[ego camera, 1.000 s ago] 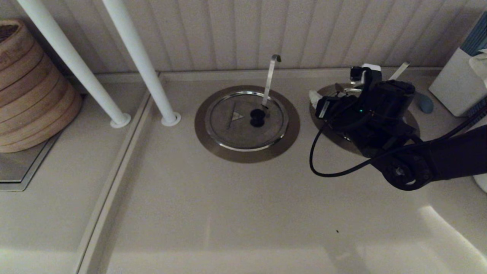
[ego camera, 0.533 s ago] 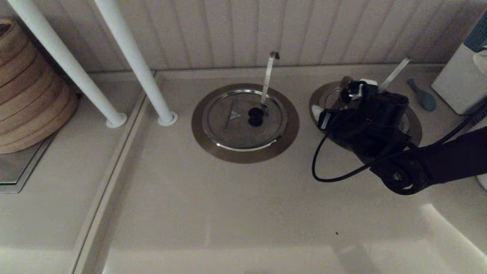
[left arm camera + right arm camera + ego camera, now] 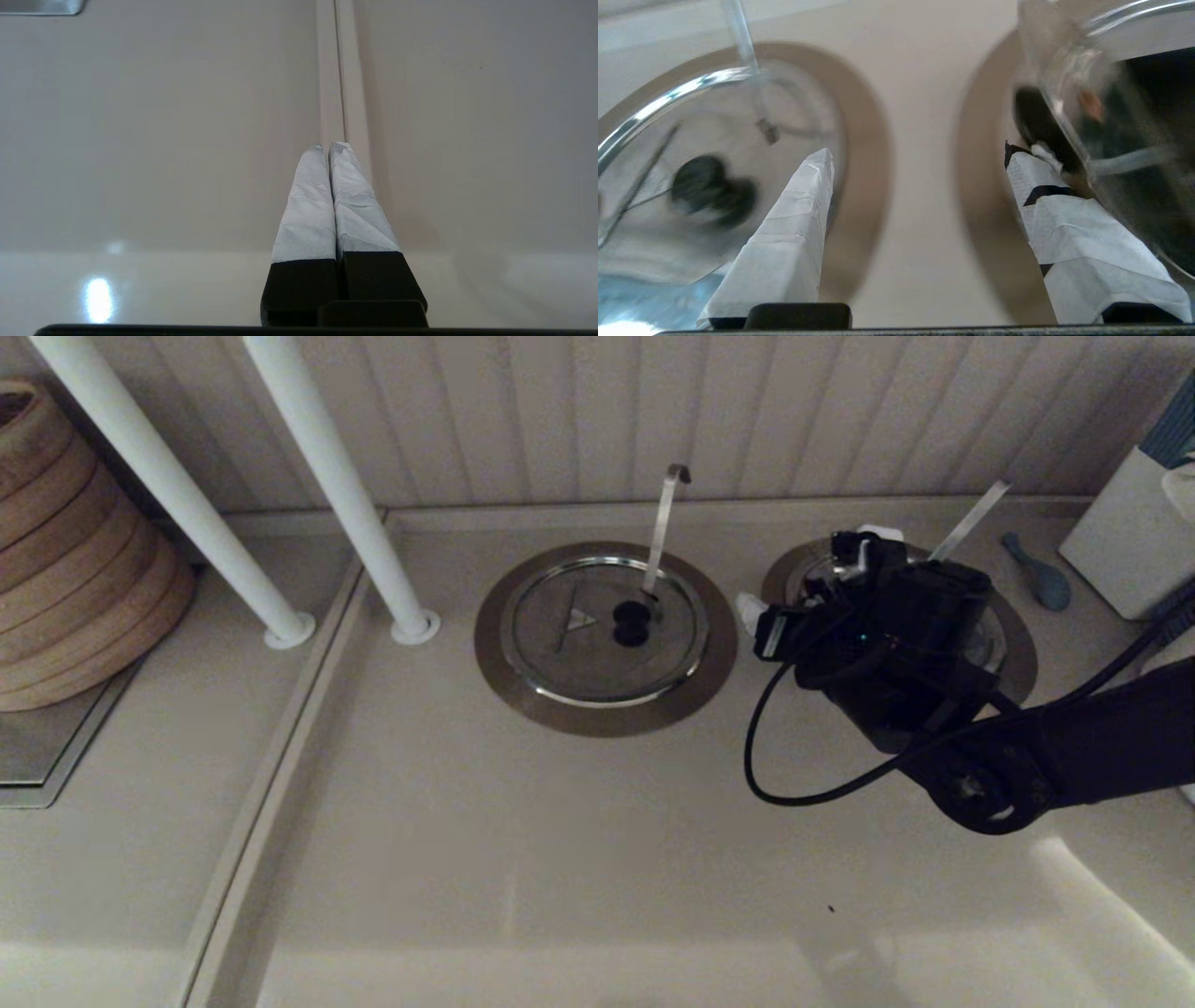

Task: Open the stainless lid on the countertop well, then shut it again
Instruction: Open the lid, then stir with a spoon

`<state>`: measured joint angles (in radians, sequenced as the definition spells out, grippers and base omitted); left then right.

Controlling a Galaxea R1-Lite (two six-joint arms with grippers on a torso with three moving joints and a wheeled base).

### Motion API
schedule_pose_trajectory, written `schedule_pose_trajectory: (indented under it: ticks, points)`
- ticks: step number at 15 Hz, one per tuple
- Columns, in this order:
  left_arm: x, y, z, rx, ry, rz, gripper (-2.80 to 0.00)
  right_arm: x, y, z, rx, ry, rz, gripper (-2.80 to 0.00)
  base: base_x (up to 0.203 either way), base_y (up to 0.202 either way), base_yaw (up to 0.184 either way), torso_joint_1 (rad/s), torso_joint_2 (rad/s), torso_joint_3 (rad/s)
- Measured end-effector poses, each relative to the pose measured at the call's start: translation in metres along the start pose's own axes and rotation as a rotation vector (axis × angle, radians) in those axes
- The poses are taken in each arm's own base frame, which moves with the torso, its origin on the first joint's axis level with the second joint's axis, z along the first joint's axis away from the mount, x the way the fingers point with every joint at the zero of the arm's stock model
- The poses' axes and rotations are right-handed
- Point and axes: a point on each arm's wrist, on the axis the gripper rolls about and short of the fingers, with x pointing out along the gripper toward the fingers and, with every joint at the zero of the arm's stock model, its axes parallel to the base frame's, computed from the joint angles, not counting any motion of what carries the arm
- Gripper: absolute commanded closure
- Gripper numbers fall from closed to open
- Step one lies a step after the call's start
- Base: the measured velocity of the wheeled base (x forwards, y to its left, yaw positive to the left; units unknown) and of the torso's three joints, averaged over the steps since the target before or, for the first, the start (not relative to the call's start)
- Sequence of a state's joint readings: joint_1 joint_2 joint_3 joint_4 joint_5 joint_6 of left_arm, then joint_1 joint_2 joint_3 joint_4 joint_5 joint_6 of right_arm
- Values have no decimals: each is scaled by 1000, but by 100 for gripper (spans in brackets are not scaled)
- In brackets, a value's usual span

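Note:
The stainless lid [image 3: 986,640] and its countertop well collar [image 3: 1023,658] lie at the right, mostly hidden under my right gripper [image 3: 812,574]. Its straight utensil handle [image 3: 971,518] rises behind the gripper. In the right wrist view the right gripper [image 3: 919,151] is open, straddling the bare strip between the two collars. One finger [image 3: 1045,186] lies against the lid's [image 3: 1125,93] rim, beside a dark shape. I cannot tell whether the lid is seated or raised. My left gripper [image 3: 327,145] is shut over bare counter, outside the head view.
The twin lid [image 3: 605,627] with black knob and hook-ended handle [image 3: 665,523] sits centre. Two white poles [image 3: 336,485] stand at the left, bamboo steamers [image 3: 75,551] at far left. A blue scoop [image 3: 1038,577] and a white box [image 3: 1125,537] are at the right.
My right gripper has shifted a little left, from over the right well toward its left edge. Its jaws stay open. The twin lid has not moved.

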<state>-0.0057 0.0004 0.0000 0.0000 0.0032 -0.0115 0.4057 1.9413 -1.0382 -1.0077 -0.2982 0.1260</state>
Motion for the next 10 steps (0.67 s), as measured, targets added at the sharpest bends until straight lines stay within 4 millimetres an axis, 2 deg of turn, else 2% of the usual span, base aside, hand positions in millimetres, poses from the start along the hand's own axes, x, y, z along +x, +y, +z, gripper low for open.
schedule_pose_trajectory:
  ticks: [5, 8, 10]
  points:
    - [0, 0, 0, 0, 0, 2, 0, -26, 29, 9, 18, 4, 95, -280, 0, 0, 0, 0, 0, 0]
    - [0, 0, 0, 0, 0, 1, 0, -42, 38, 24, 32, -8, 134, -280, 0, 0, 0, 0, 0, 0]
    - [0, 0, 0, 0, 0, 1, 0, -50, 37, 38, 42, -34, 137, -280, 0, 0, 0, 0, 0, 0]
